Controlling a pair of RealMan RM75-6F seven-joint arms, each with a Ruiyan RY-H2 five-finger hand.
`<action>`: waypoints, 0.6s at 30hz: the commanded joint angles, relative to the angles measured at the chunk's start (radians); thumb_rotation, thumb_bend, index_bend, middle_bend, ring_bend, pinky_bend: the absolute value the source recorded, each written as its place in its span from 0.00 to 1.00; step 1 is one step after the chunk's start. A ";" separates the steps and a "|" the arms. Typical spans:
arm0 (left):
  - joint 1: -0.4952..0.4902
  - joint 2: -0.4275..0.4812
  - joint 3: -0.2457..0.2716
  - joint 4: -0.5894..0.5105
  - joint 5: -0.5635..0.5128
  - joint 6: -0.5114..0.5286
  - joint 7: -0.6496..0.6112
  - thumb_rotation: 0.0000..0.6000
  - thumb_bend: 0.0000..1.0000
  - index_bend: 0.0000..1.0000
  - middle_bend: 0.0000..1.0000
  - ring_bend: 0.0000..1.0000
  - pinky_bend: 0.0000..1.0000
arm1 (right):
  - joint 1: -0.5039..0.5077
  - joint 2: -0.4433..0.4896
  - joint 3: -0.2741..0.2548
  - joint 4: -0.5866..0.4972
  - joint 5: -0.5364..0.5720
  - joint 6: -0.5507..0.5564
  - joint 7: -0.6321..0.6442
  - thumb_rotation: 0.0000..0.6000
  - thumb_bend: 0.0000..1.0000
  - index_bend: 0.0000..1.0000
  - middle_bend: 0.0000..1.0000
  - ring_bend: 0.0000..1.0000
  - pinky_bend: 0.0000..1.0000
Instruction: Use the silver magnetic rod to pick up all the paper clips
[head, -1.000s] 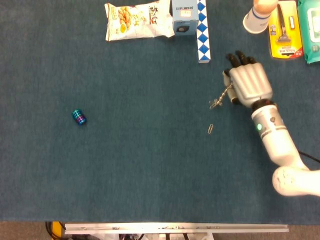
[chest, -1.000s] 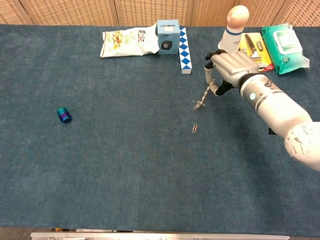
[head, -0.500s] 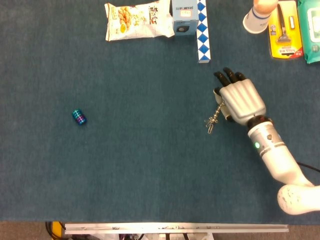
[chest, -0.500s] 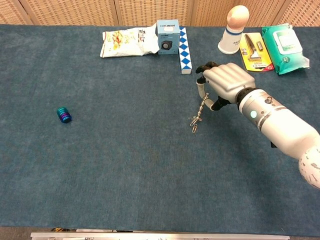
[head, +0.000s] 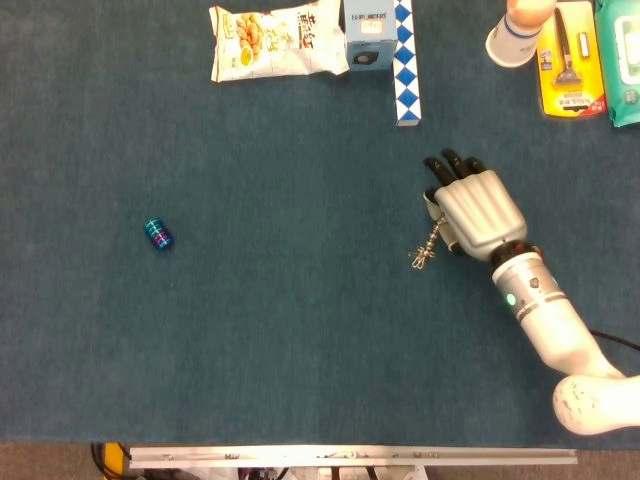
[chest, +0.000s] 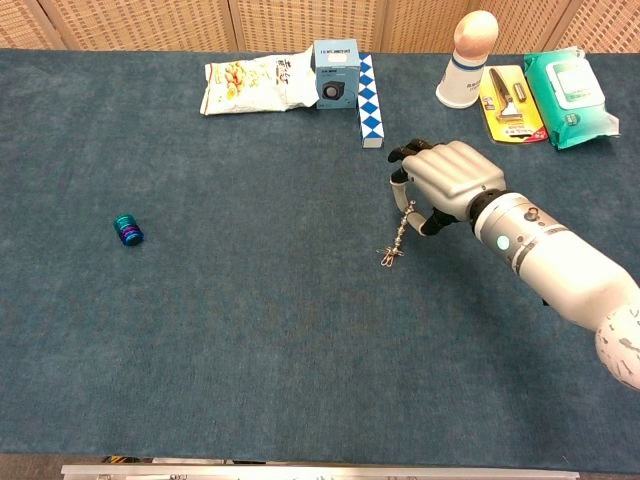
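Observation:
My right hand (head: 475, 212) (chest: 449, 183) hovers right of the table's centre and grips the thin silver magnetic rod (head: 432, 238) (chest: 402, 226), which slants down and to the left from its fingers. A small bunch of paper clips (head: 420, 258) (chest: 388, 256) clings to the rod's lower tip, right at the blue cloth. No loose clip shows on the cloth around it. My left hand appears in neither view.
A small blue-green cylinder (head: 158, 234) (chest: 128, 230) lies far left. Along the back edge sit a snack bag (head: 275, 40), a blue box (head: 369, 32), a blue-white checked stick (head: 406, 62), a white bottle (chest: 468, 59), a razor pack (head: 570, 60) and green wipes (chest: 568, 97).
The right hand moved down and to the left with the rod. The loose paper clip that lay on the cloth now hangs with the others at the rod's tip.

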 joint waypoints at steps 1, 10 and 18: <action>-0.001 0.000 -0.001 0.000 -0.002 -0.001 0.000 1.00 0.09 0.44 0.43 0.34 0.42 | 0.001 -0.004 0.001 0.005 0.002 -0.004 0.000 1.00 0.38 0.61 0.15 0.07 0.20; 0.000 0.001 -0.002 -0.002 -0.004 -0.001 0.000 1.00 0.09 0.44 0.43 0.34 0.42 | 0.001 0.002 0.006 -0.011 -0.014 0.008 -0.003 1.00 0.38 0.61 0.15 0.07 0.20; 0.000 0.000 0.000 0.000 -0.004 -0.003 0.004 1.00 0.09 0.44 0.43 0.34 0.42 | -0.016 0.039 0.006 -0.071 -0.053 0.063 -0.015 1.00 0.38 0.61 0.15 0.07 0.20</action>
